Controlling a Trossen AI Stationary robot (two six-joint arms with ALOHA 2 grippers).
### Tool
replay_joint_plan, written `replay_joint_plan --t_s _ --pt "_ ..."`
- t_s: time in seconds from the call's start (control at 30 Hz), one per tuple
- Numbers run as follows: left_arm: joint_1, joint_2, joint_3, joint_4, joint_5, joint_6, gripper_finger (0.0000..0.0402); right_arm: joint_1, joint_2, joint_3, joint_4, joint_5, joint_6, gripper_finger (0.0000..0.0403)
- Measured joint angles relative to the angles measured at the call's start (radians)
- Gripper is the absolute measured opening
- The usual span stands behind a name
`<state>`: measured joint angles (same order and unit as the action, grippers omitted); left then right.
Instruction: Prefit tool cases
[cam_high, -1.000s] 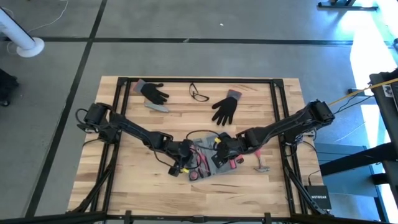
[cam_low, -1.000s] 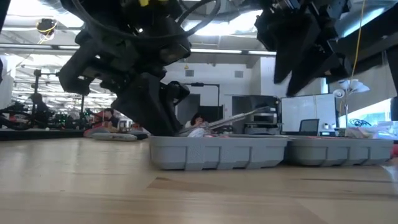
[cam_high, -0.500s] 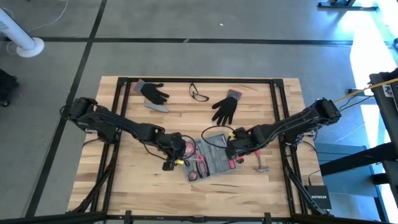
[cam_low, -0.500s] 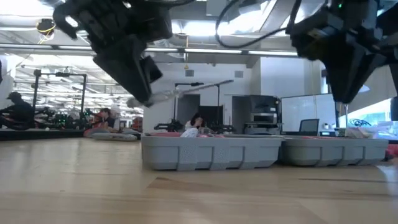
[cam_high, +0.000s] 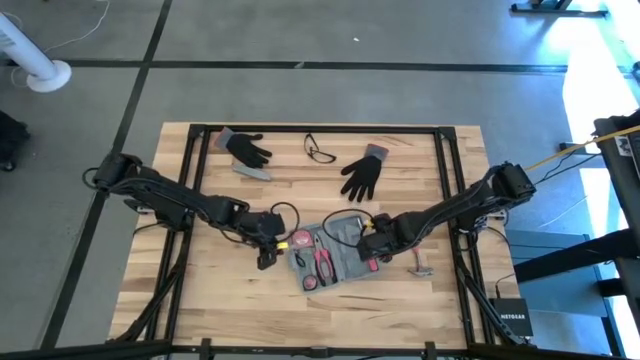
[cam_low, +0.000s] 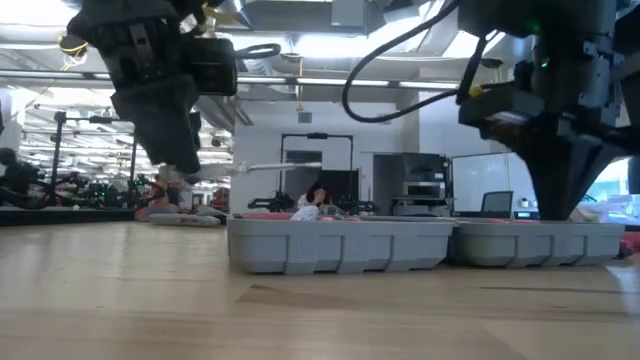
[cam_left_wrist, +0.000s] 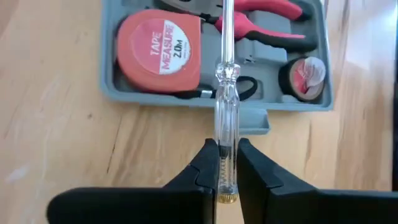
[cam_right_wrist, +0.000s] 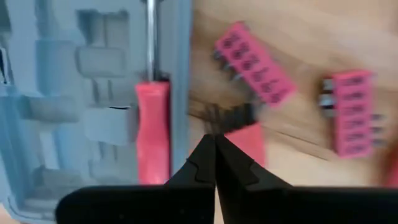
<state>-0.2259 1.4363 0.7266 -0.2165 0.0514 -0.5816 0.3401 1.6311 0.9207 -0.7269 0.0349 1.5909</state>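
The left arm is reaching in low, its left gripper (cam_left_wrist: 224, 163) hovering just off the tool case (cam_high: 335, 252) and pinching a clear-handled screwdriver (cam_left_wrist: 224, 93). The right gripper (cam_right_wrist: 214, 144) is pointing down at the case's opposite edge, fingers pressed together.

Open tool case (cam_high: 335, 252) between both tools, two black gloves (cam_high: 362, 174) and glasses (cam_high: 319, 151) beyond
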Motion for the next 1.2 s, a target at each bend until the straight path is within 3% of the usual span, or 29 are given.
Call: replay_joint_plan --t_s 0.2,0.5,0.77,1.0,1.13,1.2 --pt "-0.026 -0.065 -0.024 -0.012 -0.031 -0.104 0.0025 0.000 0.052 0.001 0.157 -0.001 0.060 0.0000" --pt "-0.108 -0.147 -0.107 0.012 -0.079 -0.431 0.0025 0.000 0.057 0.002 0.320 0.061 0.146 0.0000" --pt "-0.176 -0.170 -0.163 0.292 -0.218 -0.706 0.0025 -0.002 0.057 0.003 0.397 0.134 0.190 0.0000" --pt "-0.185 -0.164 -0.163 0.315 -0.298 -0.816 0.0025 -0.007 0.057 0.006 0.379 0.156 0.183 0.0000" --pt "-0.197 -0.165 -0.163 0.313 -0.352 -0.858 0.0025 -0.001 0.057 0.056 0.188 0.154 0.167 0.0000" --pt "-0.200 -0.165 -0.163 0.312 -0.372 -0.874 0.0025 0.014 0.057 0.062 0.175 0.152 0.153 0.0000"
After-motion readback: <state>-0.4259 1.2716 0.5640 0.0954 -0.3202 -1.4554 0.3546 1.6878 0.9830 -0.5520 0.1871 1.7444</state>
